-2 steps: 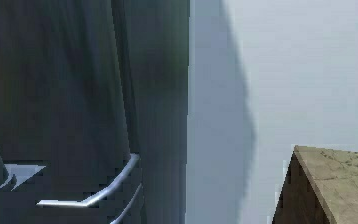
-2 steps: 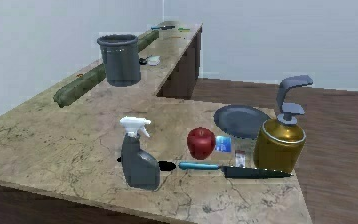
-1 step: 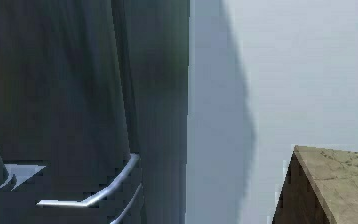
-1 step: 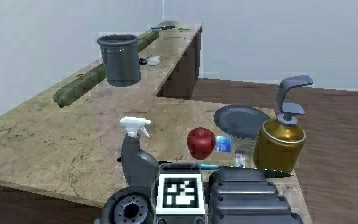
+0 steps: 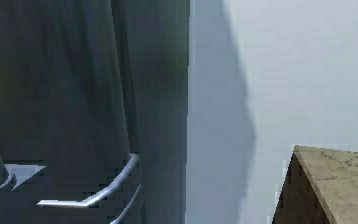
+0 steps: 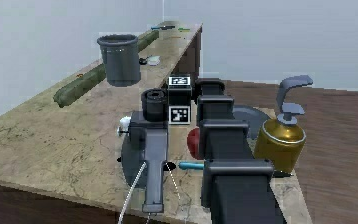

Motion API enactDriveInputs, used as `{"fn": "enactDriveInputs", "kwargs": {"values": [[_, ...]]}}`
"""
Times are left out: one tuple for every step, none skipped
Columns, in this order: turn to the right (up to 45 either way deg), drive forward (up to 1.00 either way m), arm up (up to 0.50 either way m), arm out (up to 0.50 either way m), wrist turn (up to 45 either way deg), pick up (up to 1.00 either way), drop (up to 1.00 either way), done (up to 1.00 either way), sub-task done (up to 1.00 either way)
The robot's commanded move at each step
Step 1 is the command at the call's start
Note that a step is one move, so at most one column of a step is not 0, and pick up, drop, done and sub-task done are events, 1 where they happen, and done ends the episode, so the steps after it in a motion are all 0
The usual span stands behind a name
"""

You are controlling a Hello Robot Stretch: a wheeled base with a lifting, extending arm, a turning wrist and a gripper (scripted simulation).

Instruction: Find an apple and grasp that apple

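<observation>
**End effector at the worktop, a small red thing beside the arm**

In the arm side view the arm [image 6: 232,175] rises from the bottom edge across a long beige worktop [image 6: 47,140]. Left of its two white markers [image 6: 179,112] is the end effector [image 6: 152,205], with its dark body above the near part of the worktop. I cannot tell whether it is grasping something or is released, because its far end is too thin to make out against the near edge of the worktop.

A small red thing [image 6: 194,140] lies on the worktop just left of the arm and is partly hidden by it. So little of it shows that I cannot tell if it is the apple. Just below it in the picture is a small light-blue thing [image 6: 192,165].

Right of the arm stands a brass-coloured bottle [image 6: 280,145] with a grey pump. A dark round disc [image 6: 249,118] lies near the bottle. Farther out stands a dark grey pot [image 6: 117,58]. A long green thing [image 6: 79,88] lies to its left and runs on behind it.

The forward view shows a tall dark cabinet [image 5: 67,90] with a curved metal handle [image 5: 112,185], a white wall [image 5: 307,70], and a corner of a worktop at the lower right.
</observation>
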Motion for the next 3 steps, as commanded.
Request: {"fn": "enactDriveInputs", "kwargs": {"values": [[0.0,0.00,0.00,0.00,45.0,0.00,0.00,0.00,0.00],[0.0,0.00,0.00,0.00,45.0,0.00,0.00,0.00,0.00],[0.0,0.00,0.00,0.00,45.0,0.00,0.00,0.00,0.00]]}}
